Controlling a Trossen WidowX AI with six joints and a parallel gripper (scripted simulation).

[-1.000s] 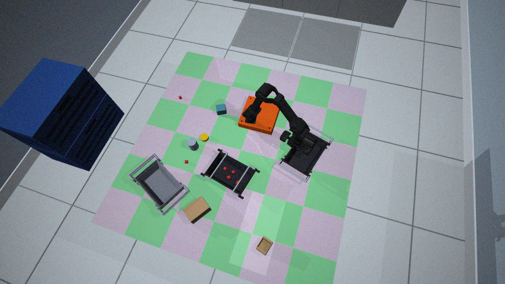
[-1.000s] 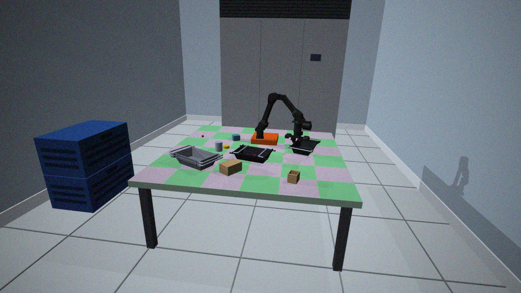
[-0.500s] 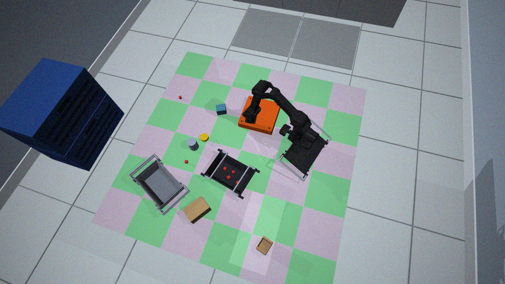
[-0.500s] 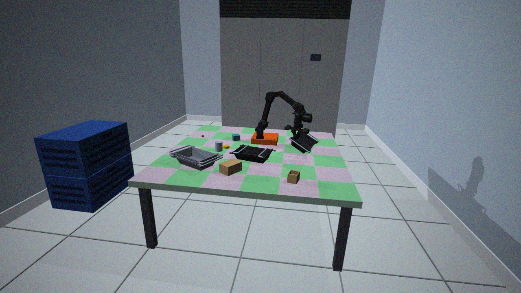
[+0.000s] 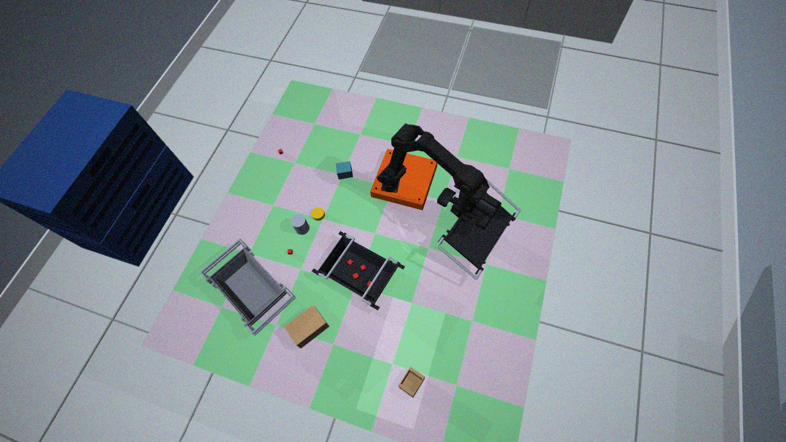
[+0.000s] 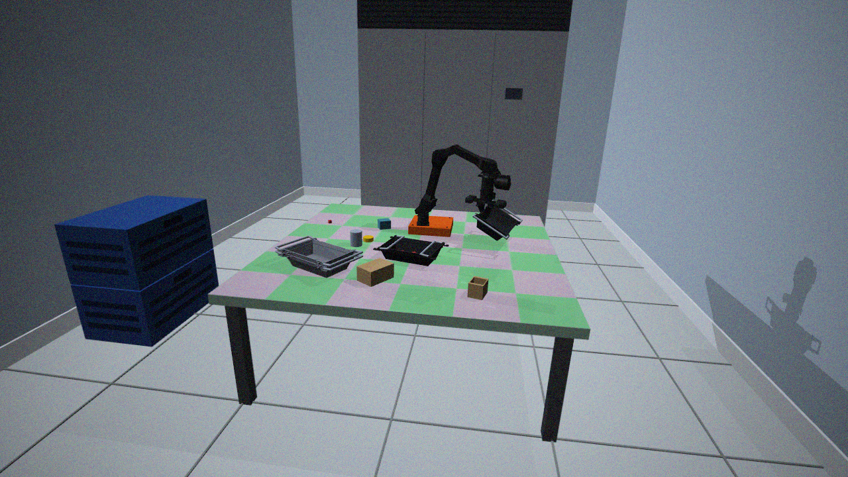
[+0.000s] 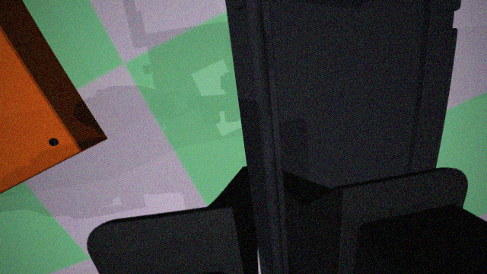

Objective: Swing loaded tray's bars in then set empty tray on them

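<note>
The loaded black tray (image 5: 330, 258) (image 6: 409, 255) stands on the table with several red blocks (image 5: 355, 275) inside. Its left bar (image 5: 338, 257) and right bar (image 5: 377, 280) both lie across its top. My gripper (image 5: 466, 215) (image 6: 485, 207) (image 7: 255, 172) is shut on the long side wall of the empty black tray (image 5: 475, 237) (image 6: 497, 222) (image 7: 350, 87). That tray hangs tilted above the table, right of the loaded tray, its far side lower in the exterior view. Its two bars stick out past its ends. The fingertips are partly hidden in the top and exterior views.
A grey tray (image 5: 247, 285) (image 6: 320, 256) stands left of the loaded tray, with a brown block (image 5: 306, 326) (image 6: 374, 272) near both. A small open box (image 5: 411, 382) is at the front. A grey cylinder (image 5: 299, 224), yellow disc (image 5: 318, 213) and teal block (image 5: 344, 169) stand left of the orange base (image 5: 417, 181).
</note>
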